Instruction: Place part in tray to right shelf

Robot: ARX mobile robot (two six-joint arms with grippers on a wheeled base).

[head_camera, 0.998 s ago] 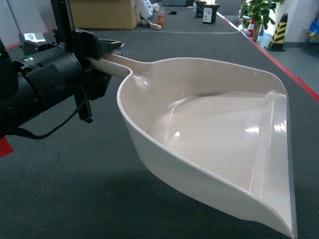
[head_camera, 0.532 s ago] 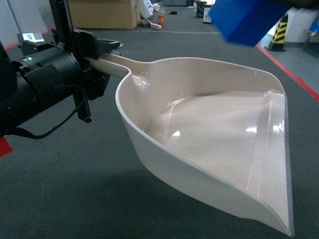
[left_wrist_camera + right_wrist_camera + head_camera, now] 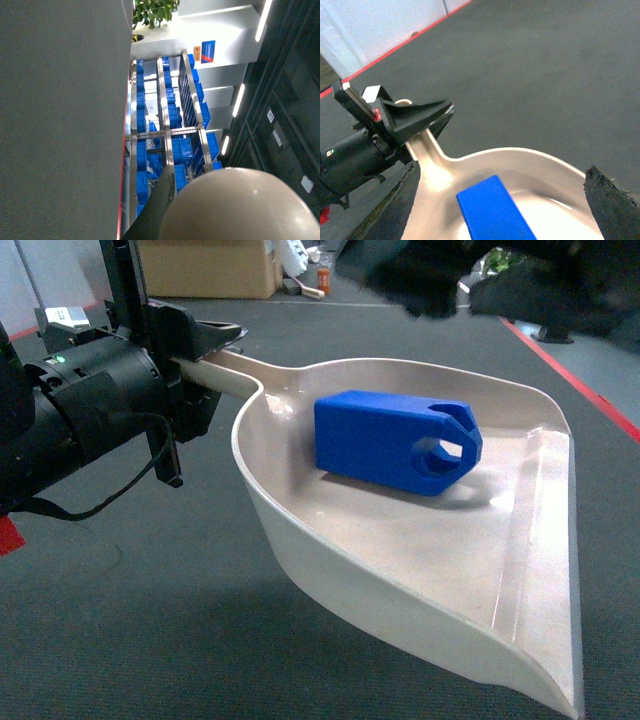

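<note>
The cream tray hangs above the dark floor, and my left gripper is shut on its long handle at the left. The blue part lies on its side in the tray's bowl, notched end toward the front lip. In the right wrist view my right gripper is open over the part, its fingers wide apart and touching nothing. In the head view it is a dark blur at the top. The left wrist view shows the tray's underside beside one dark finger.
Metal shelves holding blue crates appear in the left wrist view beyond the grey floor. A cardboard box stands far back on the left. A red floor line runs along the right side.
The tray was bare a second ago. The blue part then came in from the upper right, and now it lies let go in the tray with the right gripper open above it.
</note>
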